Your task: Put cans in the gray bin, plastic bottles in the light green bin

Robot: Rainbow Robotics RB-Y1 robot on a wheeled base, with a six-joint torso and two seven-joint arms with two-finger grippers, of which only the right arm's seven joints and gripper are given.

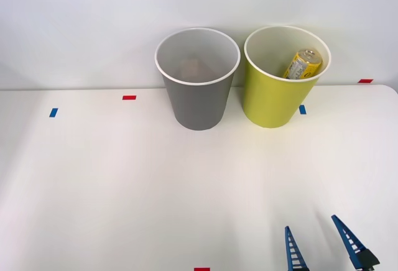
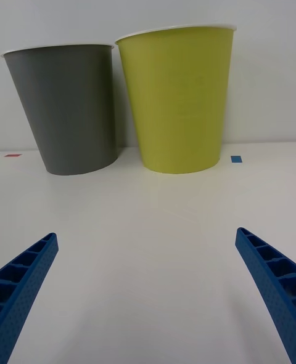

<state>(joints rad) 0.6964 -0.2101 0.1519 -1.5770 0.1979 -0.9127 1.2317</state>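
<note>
two cups stood side by side at the far edge of the white table (image 1: pixel 124 184), right by the pale wall. the gray bin (image 1: pixel 198 91) was on the left and the light green bin (image 1: pixel 277 94) was on the right, very close together but with a thin gap between them. both stood upright and both had a white rim.

a can (image 1: pixel 303 64) lay inside the light green bin. it leaned on a tilt against the far right side of the wall, with its top near the rim. it looked yellow and silvery with some print on it. something pale and blurry sat at the bottom of the gray bin, too dim to make out.

the right gripper (image 1: pixel 323 243) was low at the near right corner of the table, well apart from both bins. its two blue ribbed fingers (image 2: pixel 28 278) were spread wide, and it held nothing. from the wrist view the fingers pointed toward the two bins, with bare table in between.

small red and blue tape marks (image 1: pixel 129 97) were stuck on the table near the bins.
</note>
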